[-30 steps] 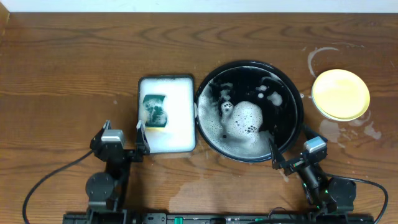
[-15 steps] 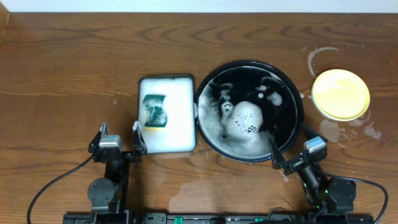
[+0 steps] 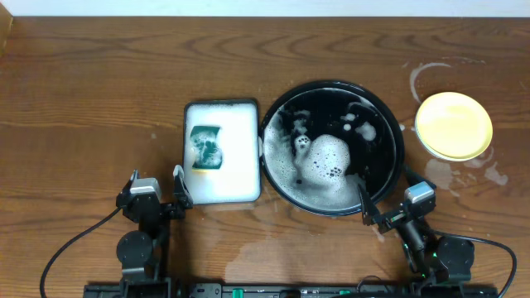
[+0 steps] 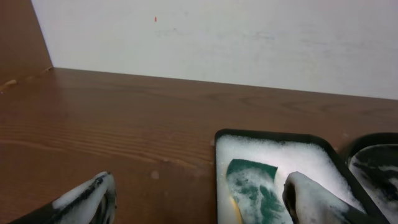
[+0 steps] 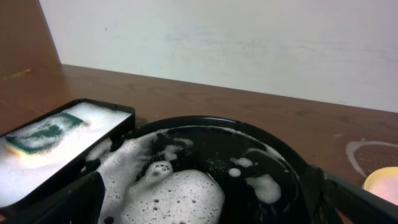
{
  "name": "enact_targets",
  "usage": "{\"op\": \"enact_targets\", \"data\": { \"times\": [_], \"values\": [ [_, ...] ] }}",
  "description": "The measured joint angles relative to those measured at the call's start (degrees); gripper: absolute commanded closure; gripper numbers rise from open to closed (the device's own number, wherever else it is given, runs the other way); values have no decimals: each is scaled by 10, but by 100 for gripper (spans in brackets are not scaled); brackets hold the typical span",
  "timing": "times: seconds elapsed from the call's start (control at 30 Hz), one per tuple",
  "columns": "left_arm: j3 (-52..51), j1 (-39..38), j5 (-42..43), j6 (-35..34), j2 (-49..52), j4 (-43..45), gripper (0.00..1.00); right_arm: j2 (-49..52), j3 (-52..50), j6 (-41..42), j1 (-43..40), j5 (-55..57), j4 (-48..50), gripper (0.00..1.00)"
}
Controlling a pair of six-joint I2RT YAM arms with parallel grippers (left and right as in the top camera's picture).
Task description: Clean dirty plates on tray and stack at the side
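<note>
Wooden table (image 3: 91,91): one yellow plate (image 3: 453,126), two sudsy trays (image 3: 377,156); left gripper (image 3: 155,179) and right gripper (image 3: 385,192) gape empty.

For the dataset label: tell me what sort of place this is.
Probably a lab test bench set up for dishwashing, not a kitchen: bare wooden table, sudsy black tray, green sponge in a soapy white tray.

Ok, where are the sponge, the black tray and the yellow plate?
sponge (image 3: 206,148): overhead view, middle of its sudsy green top.
black tray (image 3: 385,145): overhead view, bare inner wall on its right side.
yellow plate (image 3: 453,126): overhead view, centre of the plate.
</note>
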Motion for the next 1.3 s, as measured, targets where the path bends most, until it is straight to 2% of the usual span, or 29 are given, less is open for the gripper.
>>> {"op": "enact_targets", "data": {
  "times": [1.3],
  "values": [
    [0,0,0,0,0,0,13,0,0,0,0,0,0,1]
  ]
}}
